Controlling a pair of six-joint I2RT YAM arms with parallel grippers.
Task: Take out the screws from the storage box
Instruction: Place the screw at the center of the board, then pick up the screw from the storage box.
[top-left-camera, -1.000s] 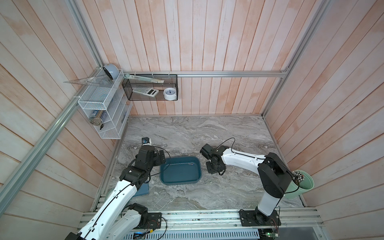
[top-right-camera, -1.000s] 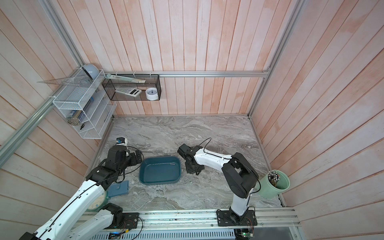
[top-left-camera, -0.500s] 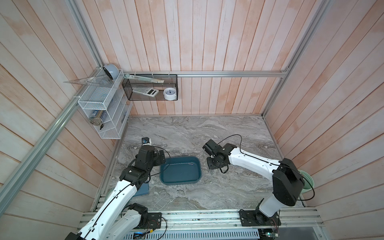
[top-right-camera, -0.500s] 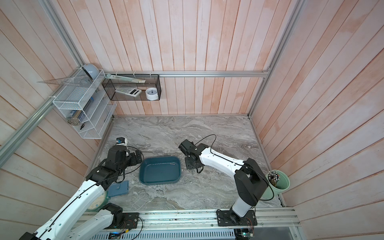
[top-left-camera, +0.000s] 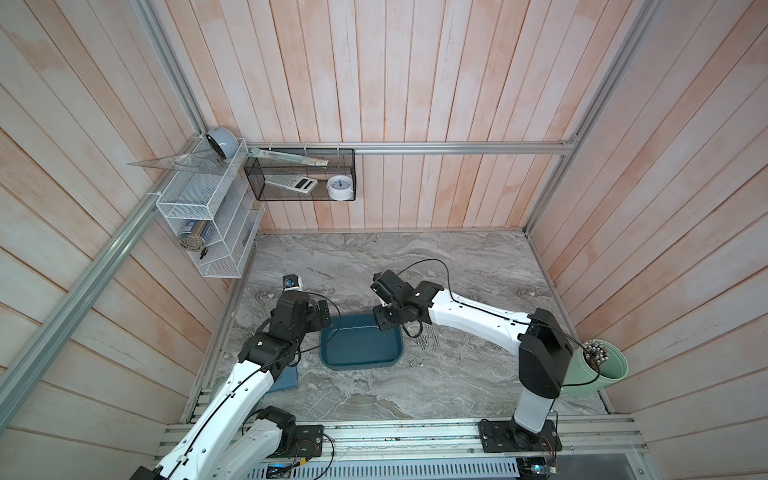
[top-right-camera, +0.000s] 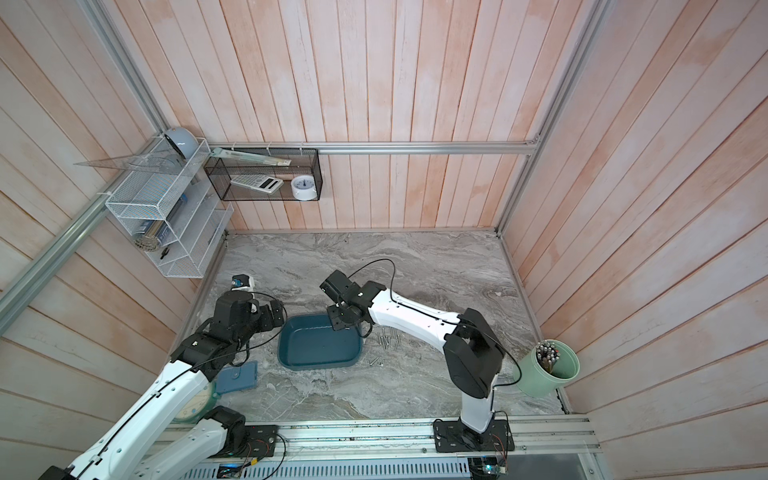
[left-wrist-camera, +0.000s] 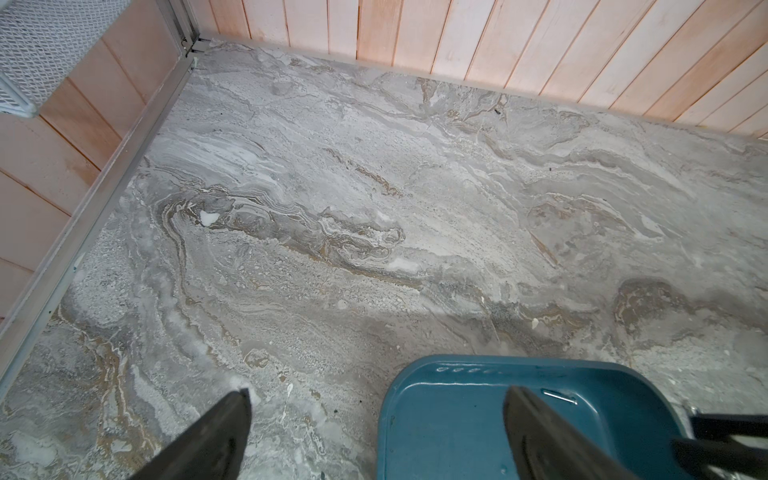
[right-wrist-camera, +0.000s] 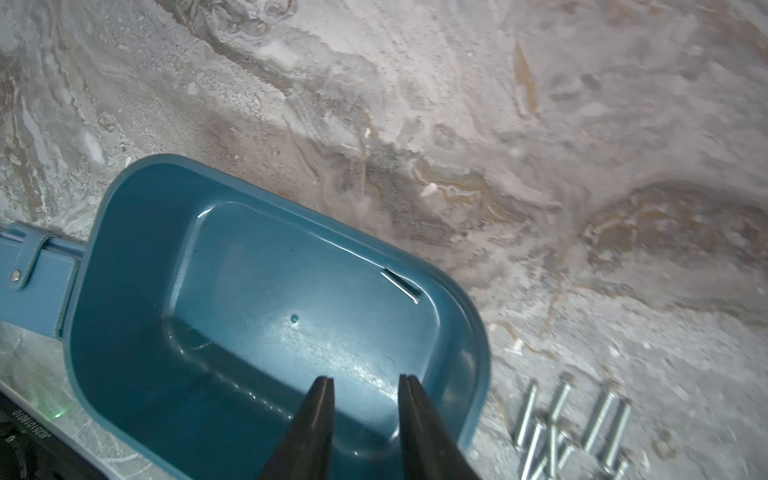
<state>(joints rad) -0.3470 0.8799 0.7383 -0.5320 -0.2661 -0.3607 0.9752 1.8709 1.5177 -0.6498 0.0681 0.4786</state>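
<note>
The storage box (top-left-camera: 360, 365) (top-right-camera: 320, 361) is a teal tray on the marble table. Its floor is bare except for one thin silver piece, seemingly a screw (right-wrist-camera: 401, 286) (left-wrist-camera: 559, 395), lying against its far wall. Several screws (top-left-camera: 428, 340) (top-right-camera: 388, 338) (right-wrist-camera: 573, 424) lie bunched on the table just right of the box, and two more screws (top-left-camera: 413, 362) sit nearer the front. My right gripper (top-left-camera: 384, 322) (top-right-camera: 338, 322) (right-wrist-camera: 365, 378) hangs over the box's far right corner, jaws slightly apart and holding nothing. My left gripper (top-left-camera: 324, 313) (left-wrist-camera: 378, 391) stands wide open at the far left corner.
A blue snap pouch (top-left-camera: 284, 378) (right-wrist-camera: 33, 274) lies left of the box, under my left arm. A pale green cup of metal rods (top-left-camera: 598, 370) stands at the right wall. A small white and blue piece is part of my left gripper's wrist mount. Wire racks (top-left-camera: 208, 224) hang on the walls.
My right gripper has swung left from above the bunched screws to over the box's far right corner, and its jaws have parted a little. The left arm has not moved.
</note>
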